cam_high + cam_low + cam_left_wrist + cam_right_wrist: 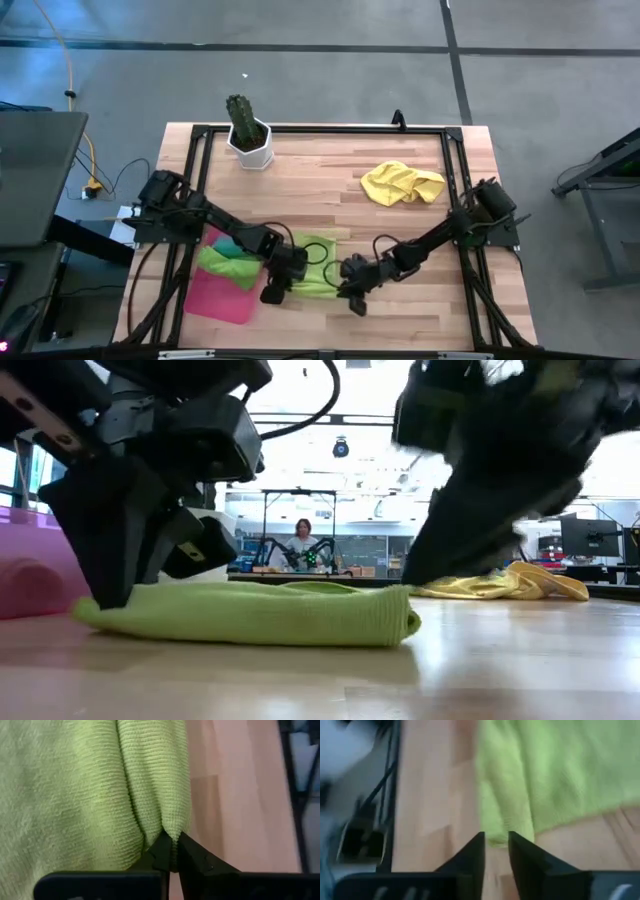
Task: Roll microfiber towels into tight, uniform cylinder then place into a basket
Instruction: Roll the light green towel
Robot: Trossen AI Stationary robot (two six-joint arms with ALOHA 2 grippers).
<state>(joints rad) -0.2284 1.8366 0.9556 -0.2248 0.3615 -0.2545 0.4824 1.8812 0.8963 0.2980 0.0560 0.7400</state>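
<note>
A lime green microfiber towel [312, 265] lies folded on the table near its front edge, between my two grippers. My left gripper [172, 851] is shut on the towel's left end. My right gripper [496, 840] hovers just off the towel's right end [505, 832], its fingers a little apart with nothing between them. The pink basket [218, 298] lies flat at the front left. A green and a teal towel [228, 262] rest on its far part. A yellow towel [402, 184] lies crumpled at the back right. My left gripper pinches a thick fold at the towel's edge [169, 827] between its two fingertips. The fingers come slanting down from above, at the towel's left end [105, 610]. The towel lies slack on the table, gathered into a ridge at the fingers.
A white pot with a cactus [248, 138] stands at the back left. A black frame [330, 129] runs around the tabletop. Bare wood shows in the table's middle. In the room beyond the table a person [302, 540] sits at another robot station.
</note>
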